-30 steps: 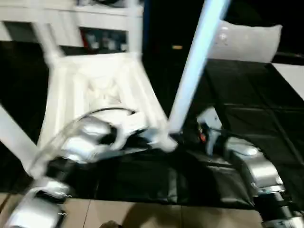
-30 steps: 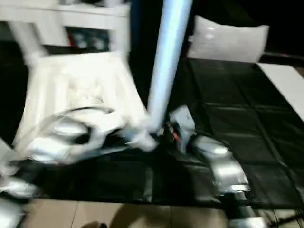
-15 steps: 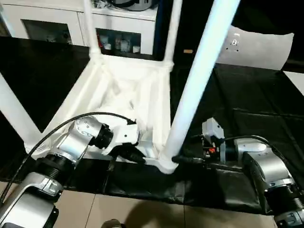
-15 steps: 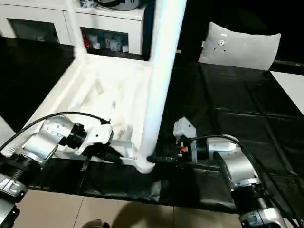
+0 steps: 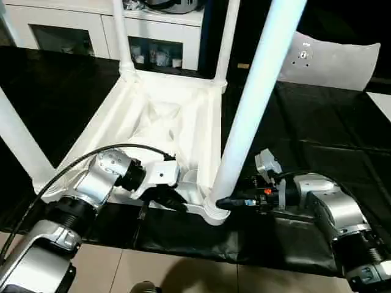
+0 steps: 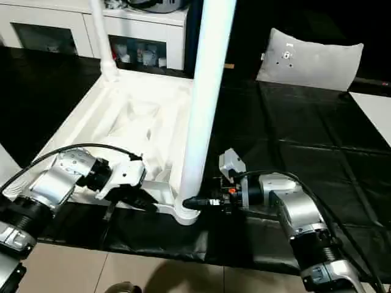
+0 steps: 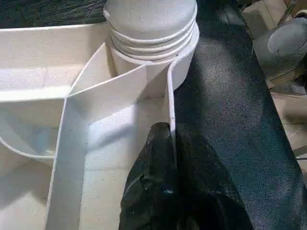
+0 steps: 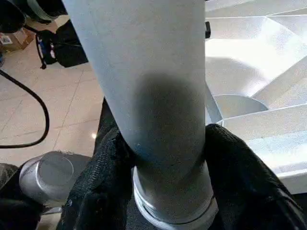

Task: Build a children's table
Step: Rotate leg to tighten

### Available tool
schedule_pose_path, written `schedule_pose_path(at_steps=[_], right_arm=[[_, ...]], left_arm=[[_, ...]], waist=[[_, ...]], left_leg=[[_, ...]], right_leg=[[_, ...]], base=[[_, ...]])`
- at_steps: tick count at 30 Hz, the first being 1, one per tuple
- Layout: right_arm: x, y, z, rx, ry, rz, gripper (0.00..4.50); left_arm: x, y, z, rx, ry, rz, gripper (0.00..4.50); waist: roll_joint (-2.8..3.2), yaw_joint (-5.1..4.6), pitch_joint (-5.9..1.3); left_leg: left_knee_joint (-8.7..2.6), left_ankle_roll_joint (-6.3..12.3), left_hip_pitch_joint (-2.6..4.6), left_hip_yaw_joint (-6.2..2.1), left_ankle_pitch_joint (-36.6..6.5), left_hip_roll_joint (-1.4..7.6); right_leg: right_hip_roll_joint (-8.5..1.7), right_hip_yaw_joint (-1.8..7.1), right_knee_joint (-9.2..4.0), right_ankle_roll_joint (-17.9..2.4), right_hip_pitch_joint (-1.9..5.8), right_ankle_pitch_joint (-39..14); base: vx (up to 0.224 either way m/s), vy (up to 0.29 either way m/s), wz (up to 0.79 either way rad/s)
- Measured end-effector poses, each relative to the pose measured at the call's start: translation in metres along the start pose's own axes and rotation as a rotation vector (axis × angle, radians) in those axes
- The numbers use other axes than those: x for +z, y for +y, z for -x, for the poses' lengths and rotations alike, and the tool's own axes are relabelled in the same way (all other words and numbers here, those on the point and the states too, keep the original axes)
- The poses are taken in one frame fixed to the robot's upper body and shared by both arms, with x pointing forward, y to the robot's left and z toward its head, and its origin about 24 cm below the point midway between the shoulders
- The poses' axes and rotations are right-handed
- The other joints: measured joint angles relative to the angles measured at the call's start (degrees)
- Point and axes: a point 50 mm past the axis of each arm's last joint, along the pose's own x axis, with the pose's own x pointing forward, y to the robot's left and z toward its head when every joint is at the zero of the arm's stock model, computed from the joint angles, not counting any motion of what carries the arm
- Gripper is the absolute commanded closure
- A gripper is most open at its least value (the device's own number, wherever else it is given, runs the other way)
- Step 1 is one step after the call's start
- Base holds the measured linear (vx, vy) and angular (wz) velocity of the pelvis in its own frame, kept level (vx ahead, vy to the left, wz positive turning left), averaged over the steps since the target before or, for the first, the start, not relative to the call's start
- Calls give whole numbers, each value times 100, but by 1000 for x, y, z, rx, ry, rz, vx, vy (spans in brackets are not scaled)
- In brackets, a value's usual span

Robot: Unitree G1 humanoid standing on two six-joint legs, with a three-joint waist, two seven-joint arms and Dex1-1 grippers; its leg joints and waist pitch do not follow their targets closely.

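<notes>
You're looking down at a black mat (image 5: 317, 140) with grid creases, spread over a work table, and pale tiles (image 5: 183, 271) show along its near edge. At the back there's a white cabinet (image 5: 79, 30) with glass doors, and a grey-white panel (image 5: 333, 61) stands off to the right on the mat.

The tabletop (image 5: 165, 128) lies upside down on the mat, ribbed underside facing up, its long axis running away from you toward the cabinet. Four legs stand in its corner sockets, pointing up and leaning slightly. The far left leg (image 5: 121, 36) and far right leg (image 5: 227, 43) rise by the cabinet, the near left leg (image 5: 18, 140) climbs out at the left edge, and the near right leg (image 5: 253, 104) rises tall right through the middle of your view, its threaded base sitting in the near right socket (image 5: 214, 210).

Your left gripper (image 7: 170, 143) is pinched closed on the thin rim wall of the tabletop, just beside that socket. Your right gripper (image 8: 163, 158) comes in level from the right, black fingers (image 8: 103, 167) on either side of the near right leg just above its threads, pressing against the tube.
</notes>
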Motion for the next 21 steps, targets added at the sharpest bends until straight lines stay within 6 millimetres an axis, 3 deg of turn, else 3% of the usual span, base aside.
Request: schedule_pose_path(at_steps=[4,7,9,14,20,21], right_arm=[[0,2,0,-26,-9,-34,256],[-3,2,-3,-143,-47,-61,256],[-4,-2,-8,-265,-79,-81,256],[-3,-15,-15,-592,-161,-143,257],[9,-31,-31,-971,-226,-225,257],[11,-33,-32,-1008,-229,-229,222]], left_arm=[[0,1,0,15,-10,40,450],[0,7,-3,97,-22,134,450],[0,11,-5,180,-21,196,450],[10,23,-26,341,-57,320,450],[29,38,-54,552,-87,422,450],[32,40,-57,571,-90,429,450]], waist=[[1,24,0],[3,37,0],[3,-46,0],[2,-366,0],[5,-469,0],[5,-474,0]], left_leg=[[-2,0,5,0,0,0],[-2,-3,21,2,1,0],[-3,-5,30,2,2,0],[-2,-11,38,0,5,-4],[-16,-14,24,1,7,-2],[-19,-14,17,1,7,-3]], right_leg=[[0,0,2,0,2,0],[0,6,14,-3,4,2],[-1,7,17,-5,3,9],[-14,0,2,8,-16,8],[-8,3,3,6,-43,52],[-6,5,0,7,-50,52]], base=[[0,0,0],[0,0,0],[0,0,0],[0,0,0],[0,0,0],[0,0,0]])
